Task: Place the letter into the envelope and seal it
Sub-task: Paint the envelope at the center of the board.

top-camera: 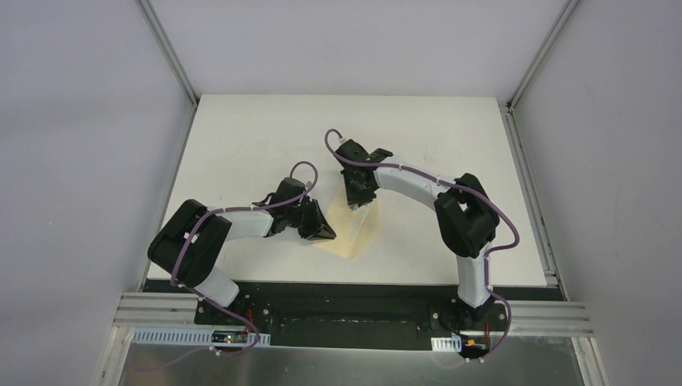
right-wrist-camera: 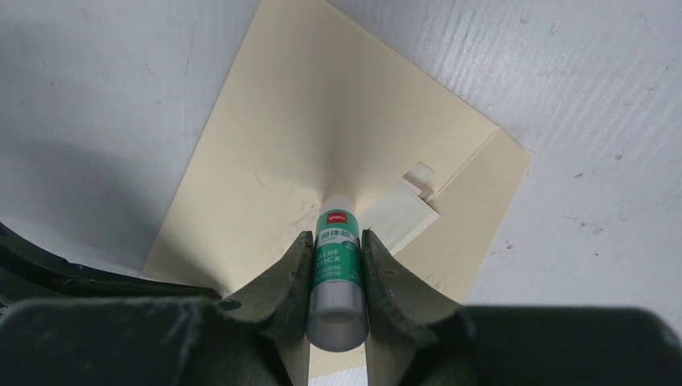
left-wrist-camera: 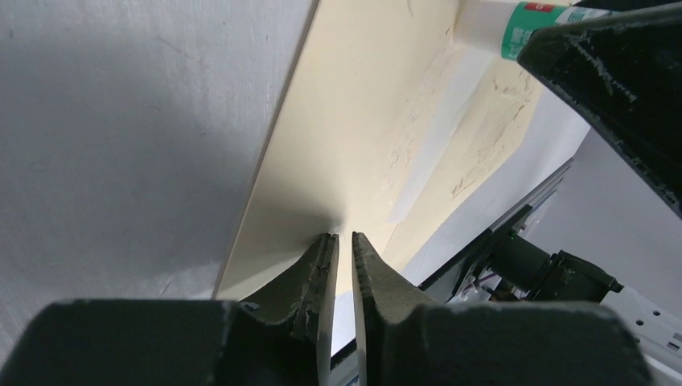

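The yellow-tan envelope (top-camera: 356,236) lies flat near the table's front edge with its flap (right-wrist-camera: 297,153) open. My right gripper (right-wrist-camera: 336,235) is shut on a white-green glue stick (right-wrist-camera: 336,269), whose tip rests on the envelope's body. Glue smears (left-wrist-camera: 474,137) mark the paper, and the glue stick (left-wrist-camera: 495,20) shows there too. My left gripper (left-wrist-camera: 346,237) has its jaws only a thin slit apart, with nothing between them. Its tips press on the envelope's left part (left-wrist-camera: 322,161). A paler strip (right-wrist-camera: 410,215) shows at the fold; I cannot tell whether it is the letter.
The white table (top-camera: 265,137) stretches behind and to both sides of the envelope. A black strip (top-camera: 354,291) and metal rails run along the near edge just below the envelope. Grey walls close off the left, right and back.
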`<state>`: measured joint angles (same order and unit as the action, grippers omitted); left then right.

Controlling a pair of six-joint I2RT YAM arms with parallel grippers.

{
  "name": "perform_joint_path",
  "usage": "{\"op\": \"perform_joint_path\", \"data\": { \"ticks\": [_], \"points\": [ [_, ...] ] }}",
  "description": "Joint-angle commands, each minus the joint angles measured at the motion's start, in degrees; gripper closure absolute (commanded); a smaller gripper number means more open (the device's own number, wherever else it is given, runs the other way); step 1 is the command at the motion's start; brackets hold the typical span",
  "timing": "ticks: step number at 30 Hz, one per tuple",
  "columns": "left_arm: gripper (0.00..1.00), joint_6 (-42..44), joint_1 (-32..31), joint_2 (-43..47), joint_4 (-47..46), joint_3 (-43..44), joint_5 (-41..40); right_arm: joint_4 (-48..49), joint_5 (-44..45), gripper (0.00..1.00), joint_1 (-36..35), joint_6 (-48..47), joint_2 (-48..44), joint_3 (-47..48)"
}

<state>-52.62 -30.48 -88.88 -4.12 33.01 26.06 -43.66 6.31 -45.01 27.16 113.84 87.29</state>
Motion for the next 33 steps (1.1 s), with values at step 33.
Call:
{"op": "perform_joint_path", "data": {
  "ticks": [33],
  "points": [
    [0.9, 5.3, 5.3, -9.2, 1.9, 9.7, -8.5, 2.5, -1.8, 1.0, -3.9, 2.4, -1.8, -4.6]
  ]
}}
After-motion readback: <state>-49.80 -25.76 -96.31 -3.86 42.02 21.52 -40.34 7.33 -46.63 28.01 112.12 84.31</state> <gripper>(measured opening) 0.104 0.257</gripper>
